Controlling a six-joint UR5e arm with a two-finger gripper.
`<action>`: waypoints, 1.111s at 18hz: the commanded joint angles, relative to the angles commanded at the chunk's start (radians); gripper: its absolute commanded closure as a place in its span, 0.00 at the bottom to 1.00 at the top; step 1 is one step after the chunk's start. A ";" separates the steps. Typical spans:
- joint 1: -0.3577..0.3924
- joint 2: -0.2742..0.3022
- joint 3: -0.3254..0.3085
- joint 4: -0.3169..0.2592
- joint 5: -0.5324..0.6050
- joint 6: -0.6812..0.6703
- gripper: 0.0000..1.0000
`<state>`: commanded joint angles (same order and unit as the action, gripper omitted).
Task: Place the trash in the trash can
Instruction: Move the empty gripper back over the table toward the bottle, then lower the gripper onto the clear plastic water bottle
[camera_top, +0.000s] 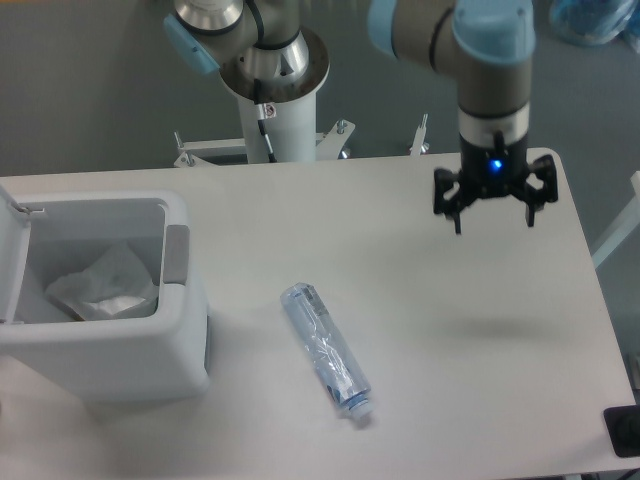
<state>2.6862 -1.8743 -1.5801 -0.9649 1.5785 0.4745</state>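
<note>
A clear squashed plastic bottle (326, 349) lies on the white table (450, 300), slanting from upper left to lower right with its cap end toward the front. The white trash can (100, 340) stands at the left with its lid swung open, and a crumpled whitish wrapper (103, 285) rests inside it. My gripper (493, 225) hangs above the right part of the table, well to the right of the bottle. Its fingers are spread and nothing is between them.
The arm's base column (272, 80) rises behind the table's far edge. A blue bag (595, 20) lies on the floor at the top right. A dark object (625, 430) sits at the table's front right corner.
</note>
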 joint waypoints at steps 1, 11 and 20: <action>-0.008 -0.020 0.006 0.014 -0.003 -0.061 0.00; -0.129 -0.233 0.092 0.107 0.003 -0.410 0.00; -0.239 -0.358 0.177 0.144 0.028 -0.505 0.00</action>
<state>2.4468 -2.2319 -1.4036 -0.8207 1.6061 -0.0307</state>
